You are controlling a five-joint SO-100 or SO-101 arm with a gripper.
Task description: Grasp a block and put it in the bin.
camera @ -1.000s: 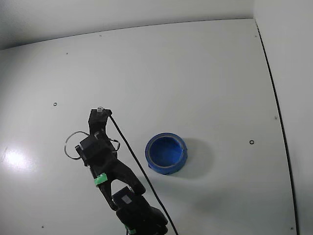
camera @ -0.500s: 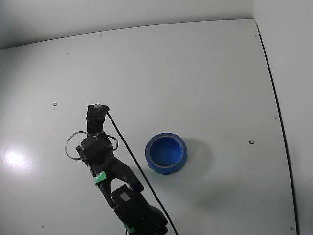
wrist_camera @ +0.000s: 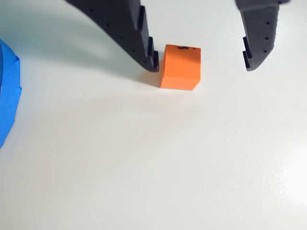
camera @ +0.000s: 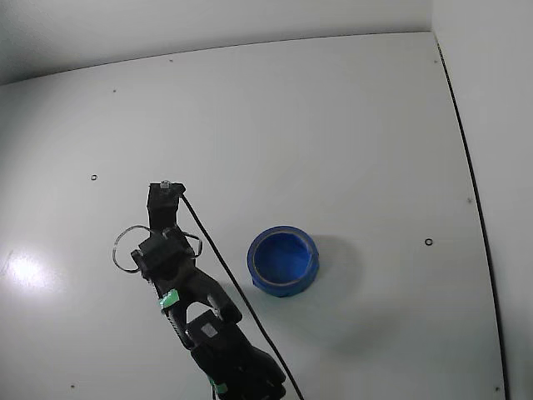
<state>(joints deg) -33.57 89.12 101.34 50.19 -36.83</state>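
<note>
In the wrist view the hand (wrist_camera: 201, 66) stands part open and empty over the white counter (wrist_camera: 153, 163), the block (wrist_camera: 180, 67) near its left finger. Closing off-centre could push the block sideways (right finger well apart). The bin (camera: 283, 260) waits beyond.

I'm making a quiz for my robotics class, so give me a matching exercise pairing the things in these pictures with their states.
Things:
1. small orange cube
2. round blue bowl-like bin
3. black two-finger gripper
4. white table

States:
A. empty inside
B. open, jaws on either side of the block
C. resting on the table, near one fingertip
D. carrying bin and cube

Pairs: 1-C, 2-A, 3-B, 4-D
</note>
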